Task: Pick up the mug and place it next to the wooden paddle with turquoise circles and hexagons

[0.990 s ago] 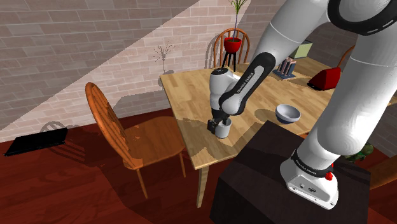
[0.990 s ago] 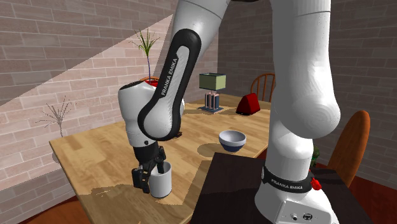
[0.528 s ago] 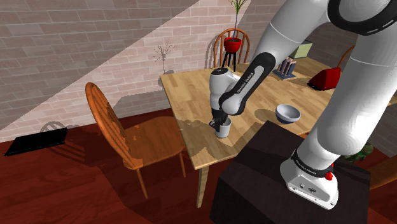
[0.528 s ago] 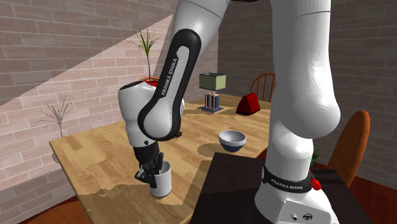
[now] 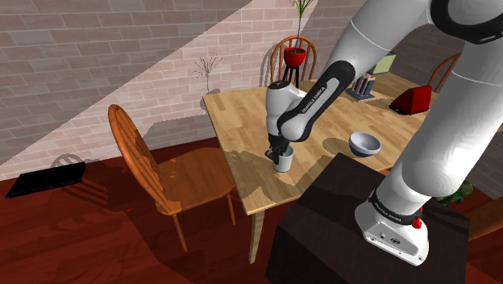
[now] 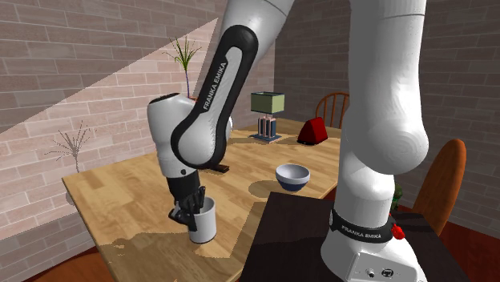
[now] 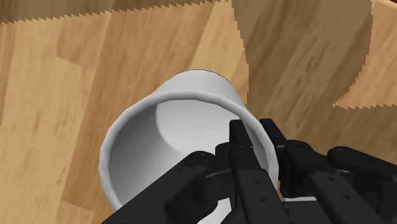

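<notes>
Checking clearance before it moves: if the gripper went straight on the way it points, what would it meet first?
Likely the mug: the gripper clasps its rim, and the finger inside would reach the mug's bottom, table beneath.

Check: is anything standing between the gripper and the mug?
Nothing visible does. The gripper is at the white mug: in the wrist view its fingers clasp the mug's wall, one inside the rim and one outside.

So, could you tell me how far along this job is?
Done: the approach and grasp, since the gripper pinches the wall of the white mug, one finger inside, one outside. In hand: the lift, the mug barely, if at all, off the wooden table. Left: carrying and placing it.
</notes>
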### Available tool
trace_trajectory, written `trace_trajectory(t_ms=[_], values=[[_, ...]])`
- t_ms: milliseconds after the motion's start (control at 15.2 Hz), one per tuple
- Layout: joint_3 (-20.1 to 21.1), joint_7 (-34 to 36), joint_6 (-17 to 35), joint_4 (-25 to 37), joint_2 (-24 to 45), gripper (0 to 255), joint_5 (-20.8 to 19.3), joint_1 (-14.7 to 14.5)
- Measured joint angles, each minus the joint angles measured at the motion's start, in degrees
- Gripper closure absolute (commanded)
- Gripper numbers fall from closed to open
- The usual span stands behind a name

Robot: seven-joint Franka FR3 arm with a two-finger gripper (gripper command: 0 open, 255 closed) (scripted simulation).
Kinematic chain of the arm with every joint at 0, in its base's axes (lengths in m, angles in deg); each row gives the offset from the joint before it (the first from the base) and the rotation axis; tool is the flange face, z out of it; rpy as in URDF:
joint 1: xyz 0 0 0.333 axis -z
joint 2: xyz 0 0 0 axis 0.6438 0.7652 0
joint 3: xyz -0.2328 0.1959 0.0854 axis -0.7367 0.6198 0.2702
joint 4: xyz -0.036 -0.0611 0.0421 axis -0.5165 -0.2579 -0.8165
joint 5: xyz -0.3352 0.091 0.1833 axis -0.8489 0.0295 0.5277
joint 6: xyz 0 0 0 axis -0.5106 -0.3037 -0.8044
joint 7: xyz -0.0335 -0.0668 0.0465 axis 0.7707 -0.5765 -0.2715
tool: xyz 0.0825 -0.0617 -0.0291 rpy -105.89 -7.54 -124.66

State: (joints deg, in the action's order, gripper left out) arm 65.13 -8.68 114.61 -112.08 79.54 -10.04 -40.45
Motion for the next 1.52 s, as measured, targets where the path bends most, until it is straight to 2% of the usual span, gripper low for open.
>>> trace_trajectory(t_ms=[660,1518], values=[[0.45,-2.77,-8.98,0.57,-8.60,255,3.33,-0.10],[0.19,-4.76,-20.43,3.46,-17.28,255,5.45,-0.54]])
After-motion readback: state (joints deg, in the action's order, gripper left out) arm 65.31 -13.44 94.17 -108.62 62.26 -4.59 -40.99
